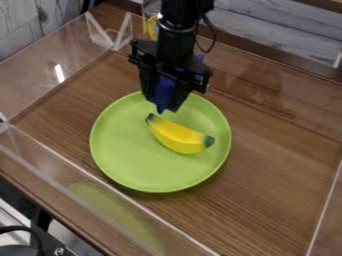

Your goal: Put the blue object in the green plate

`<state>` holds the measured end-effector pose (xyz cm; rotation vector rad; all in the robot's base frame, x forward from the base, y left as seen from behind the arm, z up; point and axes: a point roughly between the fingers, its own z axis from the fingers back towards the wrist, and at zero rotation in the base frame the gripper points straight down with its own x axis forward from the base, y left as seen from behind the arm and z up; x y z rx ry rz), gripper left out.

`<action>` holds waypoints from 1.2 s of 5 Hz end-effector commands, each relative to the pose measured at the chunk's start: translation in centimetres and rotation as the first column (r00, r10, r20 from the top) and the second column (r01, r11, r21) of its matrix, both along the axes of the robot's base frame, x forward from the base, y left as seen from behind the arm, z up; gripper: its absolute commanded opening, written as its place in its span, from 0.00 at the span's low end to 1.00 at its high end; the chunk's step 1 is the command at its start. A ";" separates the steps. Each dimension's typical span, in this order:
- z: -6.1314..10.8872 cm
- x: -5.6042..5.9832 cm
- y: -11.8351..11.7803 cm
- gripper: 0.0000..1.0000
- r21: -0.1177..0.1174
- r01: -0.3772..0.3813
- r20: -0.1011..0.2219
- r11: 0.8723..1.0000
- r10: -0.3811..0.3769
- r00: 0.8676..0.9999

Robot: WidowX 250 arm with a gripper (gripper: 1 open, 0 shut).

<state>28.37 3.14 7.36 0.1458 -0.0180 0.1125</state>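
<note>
**Blue block held over plate**

We see the black gripper (166, 92) pinching the ridged deep-blue plastic block (163, 93) upright, above the far rim of the round lime-green plastic plate (128, 152), just beside the yellow banana (179, 135) lying in it.

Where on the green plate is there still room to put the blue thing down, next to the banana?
The green plate is bare on its near and left parts, between the banana and the front rim. The far side is crowded: the end effector hangs there holding the blue object, just above the banana's end.
</note>
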 end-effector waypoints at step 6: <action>2.7 1.5 0.5 1.00 -0.060 -0.019 0.076 0.998 0.024 0.997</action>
